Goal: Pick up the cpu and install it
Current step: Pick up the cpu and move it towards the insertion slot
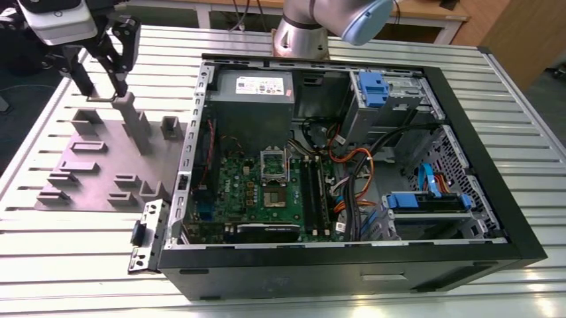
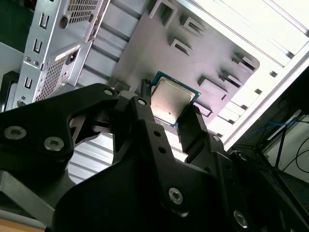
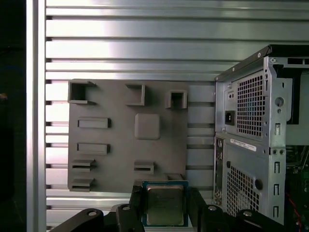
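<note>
Operator: State of the fingers?

Technician: The black metal fingers (image 3: 136, 205) are closed on opposite edges of the small, flat, square, silver-topped cpu (image 3: 165, 204). It is held over the grey plastic fixture plate (image 3: 120, 135) on the slatted aluminium bench (image 3: 145, 38), beside the open black computer case (image 1: 309, 271).

Operator: Hazard?

Technician: The grip is on the edges only. A jolt may tilt the cpu, and it would then meet the socket skewed.

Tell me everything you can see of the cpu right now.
The cpu is a small, flat square chip. It has a dull silver metal lid on a green board, whose edge shows as a thin rim around the lid. The hand is shut on it, with the black fingers pressing two opposite edges. In both wrist views its lid faces the camera. It is held above the grey fixture plate, beside the open computer case, and is not yet installed.
</note>
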You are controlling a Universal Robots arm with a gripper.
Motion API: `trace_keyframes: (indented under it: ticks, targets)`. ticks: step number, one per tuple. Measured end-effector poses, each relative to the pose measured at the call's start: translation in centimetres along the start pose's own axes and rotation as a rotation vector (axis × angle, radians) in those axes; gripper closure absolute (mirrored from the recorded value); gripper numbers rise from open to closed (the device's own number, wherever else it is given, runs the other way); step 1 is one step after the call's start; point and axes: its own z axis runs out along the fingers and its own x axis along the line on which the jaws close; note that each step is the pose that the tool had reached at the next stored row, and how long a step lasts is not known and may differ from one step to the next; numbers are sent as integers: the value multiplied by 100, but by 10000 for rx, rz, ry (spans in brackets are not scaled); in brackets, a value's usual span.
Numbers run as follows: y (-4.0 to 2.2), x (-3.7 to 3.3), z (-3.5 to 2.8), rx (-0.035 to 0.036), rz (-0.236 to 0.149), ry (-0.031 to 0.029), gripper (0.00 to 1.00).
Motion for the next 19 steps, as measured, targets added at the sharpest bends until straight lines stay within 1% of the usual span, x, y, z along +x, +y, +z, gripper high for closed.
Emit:
trace_keyframes:
  ticks: [14,19]
  targets:
    - [-6,-159,5,2,0,0,53]
    - [-73,-179,8,2,1,0,53]
